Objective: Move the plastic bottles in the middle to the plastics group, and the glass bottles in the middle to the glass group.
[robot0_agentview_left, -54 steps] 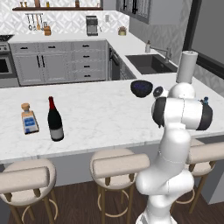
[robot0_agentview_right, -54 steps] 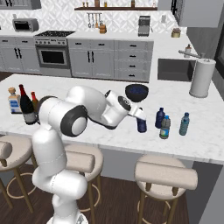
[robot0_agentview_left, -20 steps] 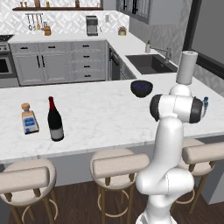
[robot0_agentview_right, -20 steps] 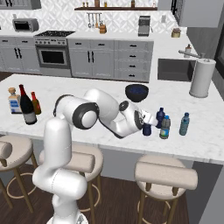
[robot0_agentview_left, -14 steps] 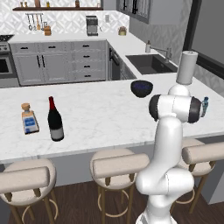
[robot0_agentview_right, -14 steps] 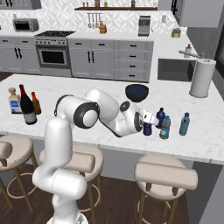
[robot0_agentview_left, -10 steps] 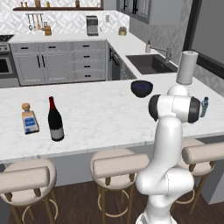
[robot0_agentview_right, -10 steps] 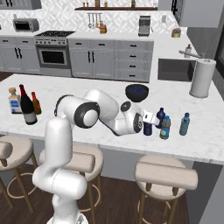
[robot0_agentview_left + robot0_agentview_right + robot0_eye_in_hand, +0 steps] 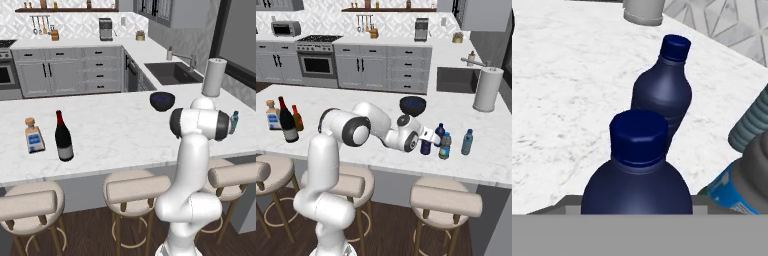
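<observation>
1. The pincer (image 9: pixel 427 141) is low over the right end of the surface (image 9: pixel 115 130), closed around a dark blue plastic bottle (image 9: pixel 637 172). In the hand view that bottle's blue cap and shoulder sit right at the bottom, between the finger tips.
2. Just beyond it stands a second dark blue bottle (image 9: pixel 663 95), upright and close behind the held one. At the right edge of the hand view are the ribbed lower body of a teal bottle and a blue-labelled bottle (image 9: pixel 732 187), the latter very near the held one.
3. In the right base view these read as the plastics group: a dark blue bottle (image 9: pixel 439 132), a clear bottle with a pale label (image 9: pixel 445 146) and a teal bottle (image 9: pixel 467 142) a little apart to the right.
4. Step in hand, as I judge it: delivering a plastic bottle to its group. It looks at or almost at its place; whether its base rests on the surface I cannot tell.
5. Next move calls for setting it down upright, opening the pincer and backing out straight, since the neighbours are close enough to be knocked.
6. Well apart at the far left stand the tall wine bottle (image 9: pixel 63 137) and the squat clear bottle with the cork stopper (image 9: pixel 33 136); the wine bottle seems already beside the glass group.
</observation>
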